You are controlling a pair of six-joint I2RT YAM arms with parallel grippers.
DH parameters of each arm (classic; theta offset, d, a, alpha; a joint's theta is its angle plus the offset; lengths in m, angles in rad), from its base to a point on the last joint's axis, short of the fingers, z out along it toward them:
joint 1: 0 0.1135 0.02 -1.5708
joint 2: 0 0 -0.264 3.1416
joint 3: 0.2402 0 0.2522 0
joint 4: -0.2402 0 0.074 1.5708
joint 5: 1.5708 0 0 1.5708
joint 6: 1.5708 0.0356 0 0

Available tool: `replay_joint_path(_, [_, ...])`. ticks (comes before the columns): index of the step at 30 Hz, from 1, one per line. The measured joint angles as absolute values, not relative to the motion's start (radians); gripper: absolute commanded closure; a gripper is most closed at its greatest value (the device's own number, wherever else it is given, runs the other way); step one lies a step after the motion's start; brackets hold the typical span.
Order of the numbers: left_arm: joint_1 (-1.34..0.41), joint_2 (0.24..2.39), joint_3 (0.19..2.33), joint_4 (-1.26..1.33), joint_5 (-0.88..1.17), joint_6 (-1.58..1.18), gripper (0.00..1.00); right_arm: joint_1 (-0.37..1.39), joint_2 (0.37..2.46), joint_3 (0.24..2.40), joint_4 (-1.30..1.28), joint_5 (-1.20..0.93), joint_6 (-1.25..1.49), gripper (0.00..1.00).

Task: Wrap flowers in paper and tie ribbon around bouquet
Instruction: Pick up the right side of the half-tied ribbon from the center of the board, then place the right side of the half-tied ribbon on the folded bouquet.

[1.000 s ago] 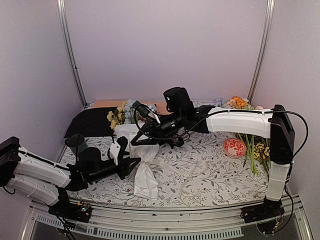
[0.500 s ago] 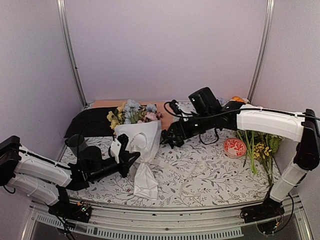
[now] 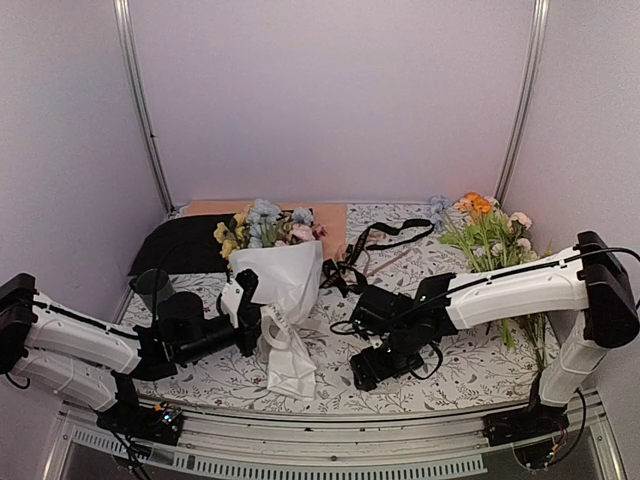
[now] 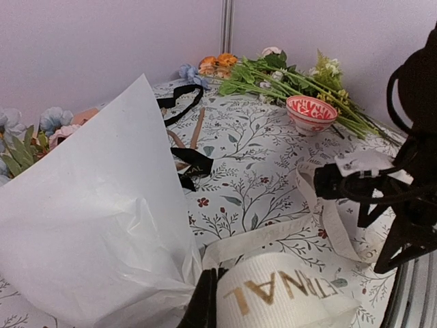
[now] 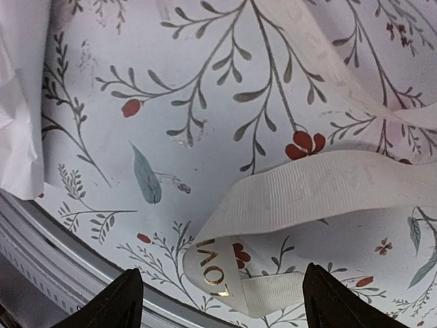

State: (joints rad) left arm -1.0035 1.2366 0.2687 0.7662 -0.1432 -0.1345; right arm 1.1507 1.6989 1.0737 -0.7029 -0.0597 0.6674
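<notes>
Top view: the bouquet [image 3: 283, 278] lies on the table [image 3: 460, 365] at about 9 o'clock from its middle. The flowers [image 3: 262, 224] point toward 12 o'clock and the crumpled tail of the paper [image 3: 290, 370] toward 6 o'clock. The ribbon [image 3: 276, 330] loops at the cone's narrow waist. The left gripper [image 3: 250, 318] is right against that waist from the 9 o'clock side. The right gripper [image 3: 365, 372] hangs low over the table at 4 o'clock from the bouquet, apart from it. A black sheet [image 3: 175, 245] lies at 10 o'clock, a peach sheet [image 3: 325, 215] at 12 o'clock, a black ribbon [image 3: 385, 235] at 1 o'clock and orange and yellow sprigs [image 3: 480, 225] at 2 o'clock

Left wrist view: the paper fills the 9 o'clock half, with blue blooms peeping out at its far left edge. A lettered stretch of the ribbon sits at 6 o'clock, right beside the one dark finger [image 4: 203, 306] that shows; the jaws are closed, pinching the ribbon. The band then trails toward 3 o'clock, across the table to the right arm. A red-and-white dish [image 4: 311, 109] stands at 1 o'clock, beside the sprigs

Right wrist view: the fingertips [image 5: 126, 301] stand wide apart at 7 and 5 o'clock, gripping nothing. The ribbon lies folded on the table between and beyond them, and a paper edge shows at 9 o'clock
</notes>
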Motion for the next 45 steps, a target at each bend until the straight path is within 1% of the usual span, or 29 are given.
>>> replay_joint_path(1, [-1.003, 1.238, 0.271, 0.765, -0.143, -0.134, 1.0, 1.157, 1.72, 1.073, -0.695, -0.066, 0.676, 0.3])
replay_joint_path(2, [-1.004, 1.24, 0.274, 0.764, -0.141, -0.134, 1.0, 1.159, 1.739, 1.069, -0.686, -0.07, 0.682, 0.4])
replay_joint_path(6, [-1.005, 1.252, 0.282, 0.763, -0.135, -0.134, 1.0, 1.158, 1.777, 1.067, -0.683, -0.057, 0.698, 0.9])
replay_joint_path(7, [-1.007, 1.252, 0.282, 0.763, -0.134, -0.134, 1.0, 1.157, 1.781, 1.068, -0.685, -0.047, 0.7, 0.98])
replay_joint_path(8, [-1.007, 1.252, 0.283, 0.762, -0.133, -0.134, 1.0, 1.156, 1.782, 1.068, -0.688, -0.041, 0.702, 1.0])
replay_joint_path(13, [-1.023, 1.252, 0.284, 0.749, -0.128, -0.124, 1.0, 1.116, 1.777, 1.072, -0.691, -0.036, 0.683, 1.0])
replay_joint_path(15, [-1.03, 1.252, 0.284, 0.748, -0.127, -0.12, 1.0, 1.085, 1.772, 1.114, -0.719, -0.036, 0.648, 1.0])
replay_joint_path(17, [-1.036, 1.252, 0.284, 0.746, -0.127, -0.113, 1.0, 1.059, 1.773, 1.252, -0.755, -0.045, 0.573, 1.0])
replay_joint_path(20, [-1.051, 1.252, 0.282, 0.745, -0.128, -0.102, 1.0, 1.047, 1.787, 1.588, -0.744, -0.101, 0.443, 1.0])
replay_joint_path(23, [-1.072, 1.252, 0.275, 0.746, -0.132, -0.093, 1.0, 1.052, 1.824, 1.911, -0.667, -0.175, 0.342, 1.0])
replay_joint_path(25, [-1.087, 1.25, 0.267, 0.748, -0.136, -0.085, 1.0, 1.058, 1.855, 2.084, -0.591, -0.231, 0.297, 1.0])
replay_joint_path(27, [-1.103, 1.249, 0.258, 0.746, -0.141, -0.073, 1.0, 1.065, 1.886, 2.179, -0.509, -0.285, 0.282, 1.0])
replay_joint_path(30, [-1.119, 1.249, 0.257, 0.745, -0.142, -0.057, 1.0, 1.081, 1.965, 2.233, -0.358, -0.365, 0.296, 1.0])
replay_joint_path(33, [-1.133, 1.253, 0.257, 0.746, -0.144, -0.045, 1.0, 1.108, 2.123, 2.311, -0.266, -0.42, 0.331, 1.0])
replay_joint_path(36, [-1.143, 1.263, 0.257, 0.747, -0.144, -0.038, 1.0, 1.139, 2.282, 2.384, -0.244, -0.458, 0.357, 1.0])
replay_joint_path(37, [-1.145, 1.267, 0.257, 0.747, -0.144, -0.036, 1.0, 1.148, 2.31, 2.384, -0.246, -0.467, 0.363, 0.97])
replay_joint_path(38, [-1.147, 1.271, 0.257, 0.746, -0.144, -0.035, 1.0, 1.16, 2.338, 2.384, -0.258, -0.471, 0.368, 0.89])
replay_joint_path(40, [-1.152, 1.279, 0.257, 0.74, -0.143, -0.028, 1.0, 1.181, 2.373, 2.384, -0.289, -0.468, 0.371, 0.66])
replay_joint_path(43, [-1.158, 1.289, 0.257, 0.738, -0.144, -0.026, 1.0, 1.195, 2.364, 2.381, -0.308, -0.462, 0.365, 0.35])
replay_joint_path(45, [-1.158, 1.29, 0.257, 0.741, -0.144, -0.027, 1.0, 1.198, 2.339, 2.365, -0.331, -0.439, 0.353, 0.1])
